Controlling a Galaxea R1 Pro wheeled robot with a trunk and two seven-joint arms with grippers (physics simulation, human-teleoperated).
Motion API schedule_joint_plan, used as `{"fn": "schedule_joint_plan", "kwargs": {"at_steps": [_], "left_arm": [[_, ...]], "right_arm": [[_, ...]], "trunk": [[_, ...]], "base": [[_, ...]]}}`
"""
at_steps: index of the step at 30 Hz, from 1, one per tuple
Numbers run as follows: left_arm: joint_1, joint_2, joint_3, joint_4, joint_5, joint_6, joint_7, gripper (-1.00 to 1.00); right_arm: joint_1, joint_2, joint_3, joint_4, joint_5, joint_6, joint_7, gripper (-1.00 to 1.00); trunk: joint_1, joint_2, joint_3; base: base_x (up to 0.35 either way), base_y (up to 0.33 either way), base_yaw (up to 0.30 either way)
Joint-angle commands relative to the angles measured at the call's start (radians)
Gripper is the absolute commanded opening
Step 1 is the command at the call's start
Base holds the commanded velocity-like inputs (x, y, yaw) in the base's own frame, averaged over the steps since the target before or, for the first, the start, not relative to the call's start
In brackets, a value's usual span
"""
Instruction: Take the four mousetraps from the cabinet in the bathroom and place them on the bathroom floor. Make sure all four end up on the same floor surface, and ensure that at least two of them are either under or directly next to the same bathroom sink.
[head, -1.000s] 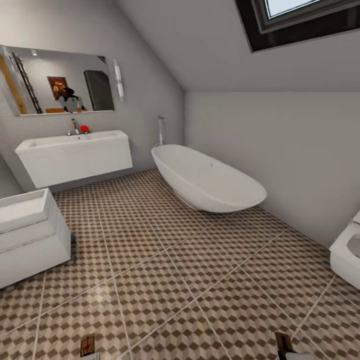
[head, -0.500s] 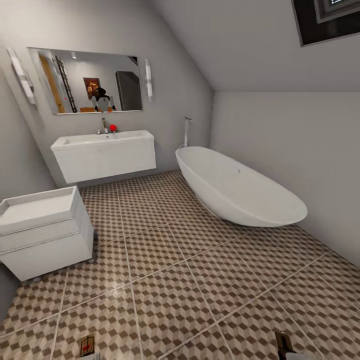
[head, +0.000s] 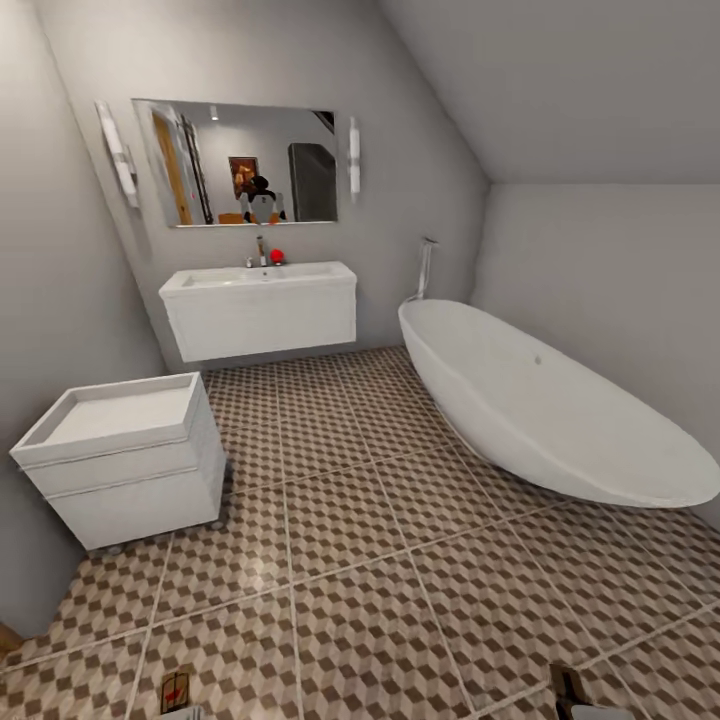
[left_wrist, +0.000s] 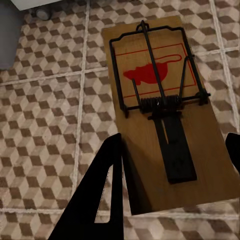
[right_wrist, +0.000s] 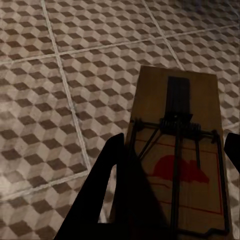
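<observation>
Two mousetraps are showing at the bottom edge of the head view, one at the left (head: 175, 691) and one at the right (head: 568, 688), each poking up above a pale bit of gripper, over the cube-patterned floor (head: 350, 520). Ahead, the sink (head: 258, 282) is sitting on its white wall-hung vanity (head: 262, 318) under a mirror (head: 240, 162), with a chrome tap (head: 261, 251) and a small red object (head: 277, 256) beside it. A white oval bathtub (head: 545, 410) is lying along the right wall, and a white wheeled unit (head: 125, 460) is standing at the left wall, well apart from the sink.

From the left wrist, the left gripper (left_wrist: 172, 192) is pointing down at the floor, its dark fingers (left_wrist: 102, 200) closing on the sides of the left trap (left_wrist: 165, 110); the tan board is being held flat above the tiles, wire bar and spring facing the camera, a red mouse outline printed on it. No writing can be read.

From the right wrist, the right gripper (right_wrist: 172, 187) is likewise angling down over the tiles, its fingers (right_wrist: 102, 195) clamping the other trap (right_wrist: 177, 155) by its edges. That board is carrying the same red mouse mark, with no legible words.
</observation>
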Motion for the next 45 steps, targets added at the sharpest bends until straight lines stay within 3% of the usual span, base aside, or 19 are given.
{"fn": "schedule_joint_plan", "kwargs": {"at_steps": [1,27,45], "left_arm": [[-0.001,-0.001,-0.006,0.002,-0.006,-0.002,0.009,-1.0],[-0.001,-0.001,-0.007,0.002,-0.006,-0.002,0.009,-1.0],[-0.001,-0.001,-0.006,0.002,-0.006,-0.002,0.009,-1.0]], "right_arm": [[-0.001,0.001,-0.008,0.0,0.008,-0.004,0.008,-1.0],[-0.001,0.001,-0.007,0.0,0.008,-0.004,0.008,-1.0],[-0.001,0.001,-0.007,0.0,0.008,-0.004,0.008,-1.0]], "trunk": [[0.001,0.0,-0.001],[0.001,0.0,-0.001],[0.001,0.0,-0.001]], "base": [[0.337,-0.026,0.29],[0.284,-0.184,0.284],[0.258,-0.225,0.016]]}}
